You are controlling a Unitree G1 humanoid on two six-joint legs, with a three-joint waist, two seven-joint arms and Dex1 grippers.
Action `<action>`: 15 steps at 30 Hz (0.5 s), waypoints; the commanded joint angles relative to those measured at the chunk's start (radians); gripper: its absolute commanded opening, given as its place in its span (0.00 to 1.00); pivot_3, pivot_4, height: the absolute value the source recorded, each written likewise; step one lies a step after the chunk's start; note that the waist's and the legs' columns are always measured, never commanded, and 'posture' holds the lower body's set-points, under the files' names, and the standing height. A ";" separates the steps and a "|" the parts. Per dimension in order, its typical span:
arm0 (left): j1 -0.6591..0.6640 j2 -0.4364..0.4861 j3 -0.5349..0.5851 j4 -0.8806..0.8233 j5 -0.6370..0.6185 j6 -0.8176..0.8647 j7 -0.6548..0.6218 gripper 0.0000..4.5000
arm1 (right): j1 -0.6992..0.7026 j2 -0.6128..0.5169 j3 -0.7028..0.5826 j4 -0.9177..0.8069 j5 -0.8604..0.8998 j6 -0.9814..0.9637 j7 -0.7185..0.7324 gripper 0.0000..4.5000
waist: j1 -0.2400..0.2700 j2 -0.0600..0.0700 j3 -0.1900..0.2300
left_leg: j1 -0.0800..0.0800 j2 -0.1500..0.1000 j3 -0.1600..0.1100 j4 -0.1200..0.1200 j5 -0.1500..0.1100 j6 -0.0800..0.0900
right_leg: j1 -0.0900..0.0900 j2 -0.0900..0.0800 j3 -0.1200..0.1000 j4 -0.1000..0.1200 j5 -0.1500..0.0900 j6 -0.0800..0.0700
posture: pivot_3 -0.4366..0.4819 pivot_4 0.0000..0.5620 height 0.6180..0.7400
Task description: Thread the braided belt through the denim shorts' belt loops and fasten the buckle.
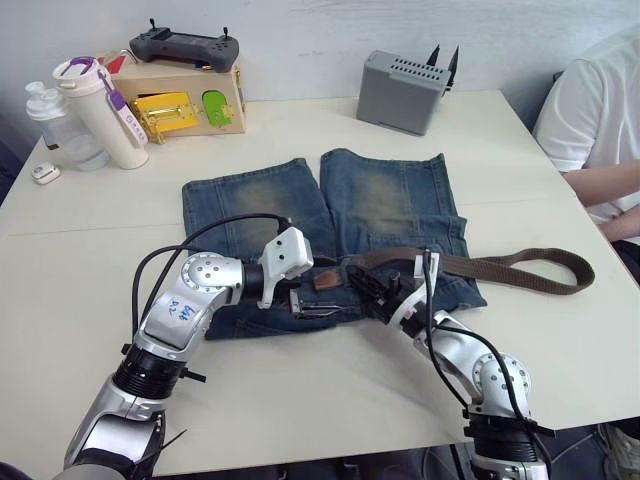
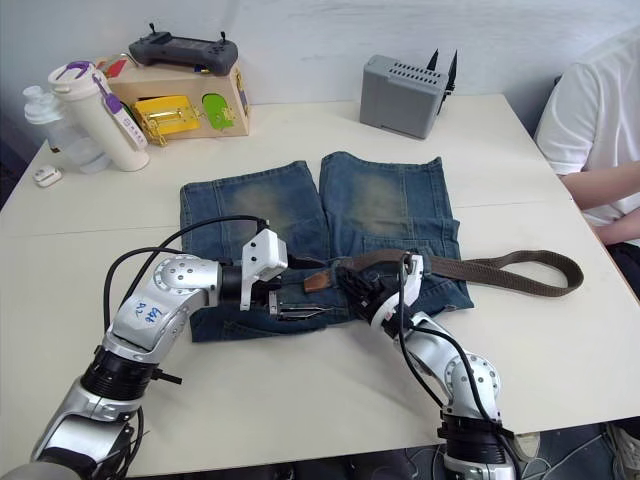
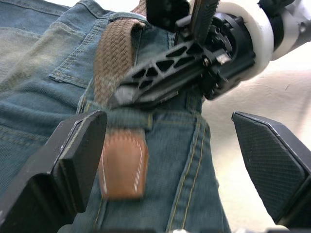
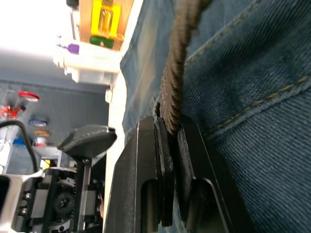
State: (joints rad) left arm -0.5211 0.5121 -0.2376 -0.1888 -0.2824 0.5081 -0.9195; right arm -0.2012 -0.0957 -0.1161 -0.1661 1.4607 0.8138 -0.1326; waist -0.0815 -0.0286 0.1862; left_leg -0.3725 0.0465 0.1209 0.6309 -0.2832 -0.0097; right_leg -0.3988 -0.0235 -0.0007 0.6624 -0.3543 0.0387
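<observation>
At frame centre on the denim shorts (image 1: 330, 230), the right gripper (image 1: 375, 291) fingers clamp the braided belt (image 1: 500, 268). The left gripper (image 1: 312, 304) fingers stand apart around its tan tip (image 3: 124, 165); they should close squarely on the leather before pulling.

Pretty even, bright indoor light, soft shadows under the arms on the white table (image 1: 300, 400). Head views are sharp; right wrist view blows out white up top, with close-up stuff soft

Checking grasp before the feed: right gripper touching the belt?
Touching. Right wrist view shows the braided belt pinched between the right gripper fingers, no gap.
</observation>
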 commanded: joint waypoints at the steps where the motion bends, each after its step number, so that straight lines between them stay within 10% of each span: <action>1: -0.013 -0.003 -0.002 -0.032 0.001 -0.019 -0.006 1.00 | 0.017 0.015 -0.037 0.015 0.004 -0.016 -0.030 0.10 | 0.000 0.000 0.000 | 0.000 0.000 0.000 0.000 0.000 0.000 | 0.000 0.000 0.000 0.000 0.000 0.000 | 0.48 0.27 0.96; 8: -0.007 -0.003 -0.005 -0.036 0.000 -0.020 -0.009 1.00 | 0.044 0.022 -0.148 -0.064 0.130 -0.080 -0.104 0.68 | 0.016 0.000 0.000 | -0.001 -0.001 0.000 0.001 0.000 0.001 | 0.000 -0.001 0.000 0.000 0.000 0.000 | 0.48 0.27 0.96; 15: -0.010 -0.006 -0.008 -0.026 0.003 -0.028 -0.012 1.00 | 0.059 0.011 -0.164 -0.108 0.181 -0.111 -0.133 0.68 | 0.029 0.000 0.000 | -0.002 -0.001 0.000 0.000 -0.001 0.002 | 0.000 -0.001 0.000 -0.002 0.000 0.000 | 0.48 0.27 0.96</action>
State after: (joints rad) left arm -0.5212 0.5095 -0.2469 -0.1886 -0.2776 0.5007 -0.9240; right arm -0.1456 -0.0734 -0.2504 -0.2299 1.6099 0.7212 -0.2598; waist -0.0529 -0.0289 0.1860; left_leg -0.3743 0.0450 0.1205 0.6314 -0.2840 -0.0079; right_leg -0.3986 -0.0248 -0.0005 0.6606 -0.3543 0.0388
